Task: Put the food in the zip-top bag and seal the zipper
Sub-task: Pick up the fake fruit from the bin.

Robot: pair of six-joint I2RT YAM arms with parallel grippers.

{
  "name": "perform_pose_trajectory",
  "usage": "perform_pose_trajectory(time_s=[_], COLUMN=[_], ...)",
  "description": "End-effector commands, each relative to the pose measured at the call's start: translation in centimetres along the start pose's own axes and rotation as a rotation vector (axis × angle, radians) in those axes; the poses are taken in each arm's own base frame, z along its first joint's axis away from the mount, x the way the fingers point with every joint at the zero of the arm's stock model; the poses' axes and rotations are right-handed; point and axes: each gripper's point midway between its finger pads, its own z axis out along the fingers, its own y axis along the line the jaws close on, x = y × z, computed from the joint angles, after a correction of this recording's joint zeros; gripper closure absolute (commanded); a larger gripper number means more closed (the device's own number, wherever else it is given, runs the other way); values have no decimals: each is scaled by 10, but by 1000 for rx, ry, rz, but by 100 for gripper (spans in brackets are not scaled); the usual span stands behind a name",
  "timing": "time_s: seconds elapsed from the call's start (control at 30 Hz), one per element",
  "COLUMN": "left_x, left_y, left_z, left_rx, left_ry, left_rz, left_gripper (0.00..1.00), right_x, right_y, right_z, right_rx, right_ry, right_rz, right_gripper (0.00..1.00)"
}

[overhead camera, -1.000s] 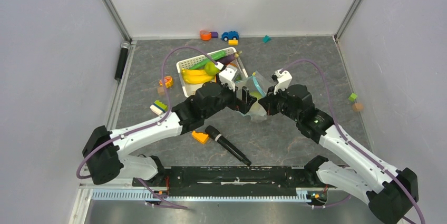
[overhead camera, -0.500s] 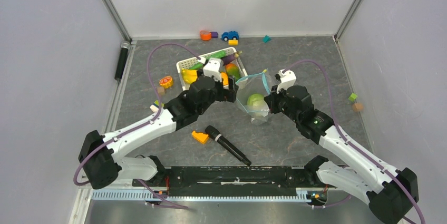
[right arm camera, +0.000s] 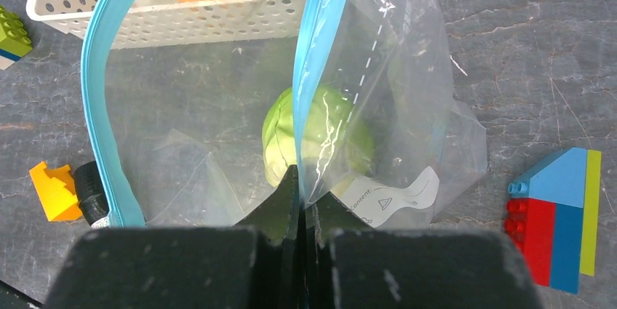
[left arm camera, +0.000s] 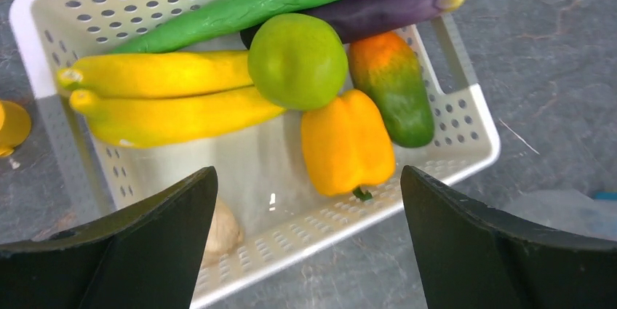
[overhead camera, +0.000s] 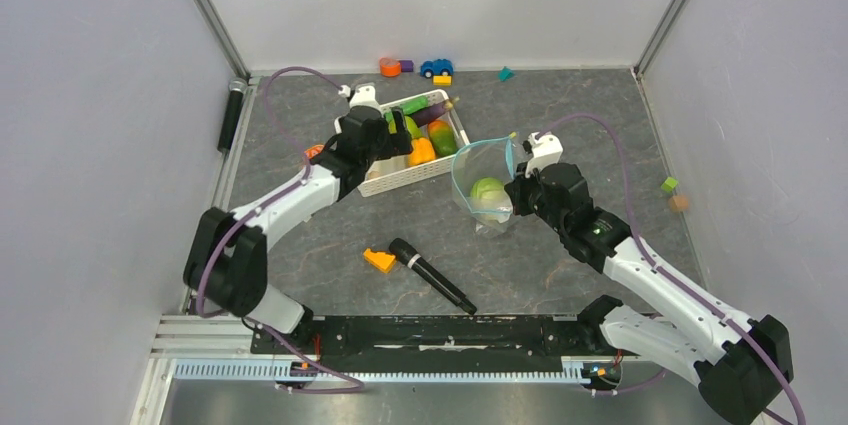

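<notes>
My right hand (right arm camera: 300, 178) is clamped on the light-blue zipper (right arm camera: 309, 54) of the clear plastic bag (right arm camera: 415, 127), green cabbage (right arm camera: 280, 134) inside; left hand (left arm camera: 307, 174) wide open above the white slotted basket (left arm camera: 44, 25).

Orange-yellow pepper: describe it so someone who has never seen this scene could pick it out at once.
Find the white slotted basket at the far middle of the table, left of the clear zip-top bag. The pepper lies in its nearer half, right next to the round green fruit. It is the only blocky, lobed, orange-yellow piece; the bananas beside it are long and paler yellow.
</notes>
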Motion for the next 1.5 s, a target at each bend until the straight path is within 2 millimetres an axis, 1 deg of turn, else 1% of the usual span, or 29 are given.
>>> perform_pose_trajectory(time_s=[0.0, 0.1, 0.17, 0.2, 0.27, 0.4, 0.5, 0.57, 0.7, 0.73, 0.83, 0.9, 0.97, 1.0, 1.07, 1.17, 1.23, 1.37, 1.47], left_x=[-32, -30, -27, -22, -18, -6, 3, 9, 14, 16, 20, 21, 21, 28, 29, 26, 20, 3, -8], left_y=[-5, 1, 1, 3, 0, -6, -5, -4, -2, -4, -13, -14, -17, -15, -14, -13, -14, -16, -22], left_z=[40, 75, 95, 104, 119, 135, 142, 144, 149, 150, 149, 150, 147, 144, 140, 133, 125, 109, 93], left_rx=[36, 32, 32, 30, 38, 74, 65, 62, 58, 67, 115, 122, 134, 129, 128, 119, 128, 132, 162], left_ry=[-40, -19, 9, 34, 49, 95, 121, 142, 154, 162, 188, 193, 199, 226, 230, 224, 215, 174, 144], left_rz=[-86, -112, -127, -131, -130, -108, -108, -106, -103, -106, -109, -111, -122, -122, -120, -122, -127, -129, -141], left_gripper=[0, 0, 0, 0, 0, 0, 0, 0, 0, 2, 10, 19, 30, 34, 42, 57, 64, 69, 71], right_x=[-7, -6, -6, -8, -9, -9, -7, -6, -5, -4, -6, -6, -5, -5, -6, -2, -3, -2, -3], right_y=[-5, -3, -5, -6, -9, -9, -11, -10, -13, -12, -12, -15, -14, -14, -15, -17, -13, -18, -14], right_z=[-2, -3, -4, -5, -6, -6, -4, -3, -2, -2, -2, -2, -2, -2, -2, -1, 0, 0, 0], right_rx=[24, 14, 19, 28, 41, 42, 53, 47, 67, 63, 65, 81, 75, 72, 80, 88, 69, 98, 75], right_ry=[-35, -37, -41, -48, -54, -58, -50, -44, -42, -39, -44, -45, -44, -43, -45, -37, -33, -37, -33], right_rz=[7, 7, 4, 5, 8, 3, 6, 3, 5, 5, 1, 4, 7, 5, 2, 9, 5, 10, 3], right_gripper=[100, 100, 100, 100, 100, 100, 100, 100, 100, 100, 100, 100, 100, 100, 100, 100, 100, 100, 100])
